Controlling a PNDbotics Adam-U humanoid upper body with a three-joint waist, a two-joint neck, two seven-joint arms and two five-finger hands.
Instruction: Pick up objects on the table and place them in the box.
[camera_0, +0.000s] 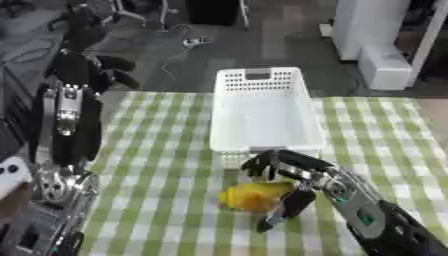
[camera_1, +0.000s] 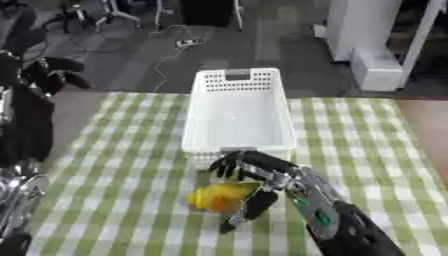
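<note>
Here, left eye view: a yellow toy (camera_0: 254, 195) is seen on the checked tablecloth (camera_0: 157, 170), just before the near end of the white basket (camera_0: 262, 112). The right hand (camera_0: 293, 177) is cupped over it, fingers curled, thumb alongside. Right eye view: the left arm (camera_1: 22, 125) is raised at the left edge; whether its hand is open cannot be told.

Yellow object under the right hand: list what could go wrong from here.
1. The right hand sits over the yellow object with fingers only partly curled round it, so the rounded object may slip or roll off across the checked tablecloth.
2. The white basket stands directly behind the hand; lifting forward could knock its near wall.
</note>
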